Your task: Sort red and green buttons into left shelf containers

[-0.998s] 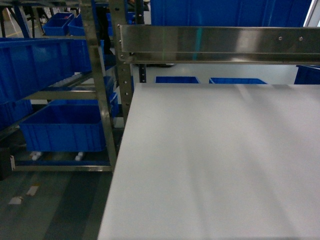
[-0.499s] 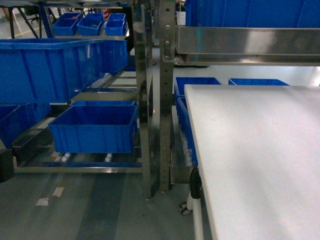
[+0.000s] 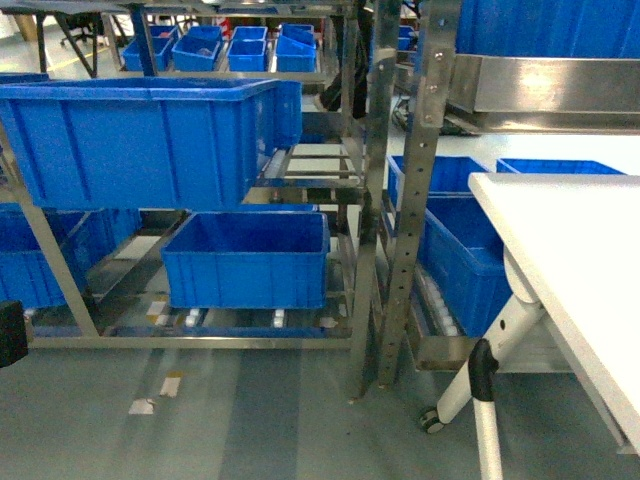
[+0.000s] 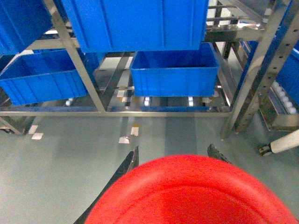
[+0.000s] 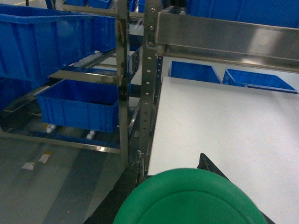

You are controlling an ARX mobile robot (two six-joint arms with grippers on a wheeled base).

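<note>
The left gripper (image 4: 170, 161) is clamped on the red button (image 4: 191, 191), and the lower blue bin (image 4: 174, 70) lies straight ahead and low on the shelf (nearer this arm). The right gripper (image 5: 170, 165) grips the green button (image 5: 187, 198), over the white table (image 5: 224, 121).

A perforated stainless-steel shelving rack (image 3: 400, 190) is standing on a smooth grey-green floor (image 3: 250, 420). A flat white tabletop (image 3: 580, 260) is resting on a white caster leg (image 3: 478, 385). Pale scraps, possibly tape (image 3: 160, 390), are lying on the floor.
</note>
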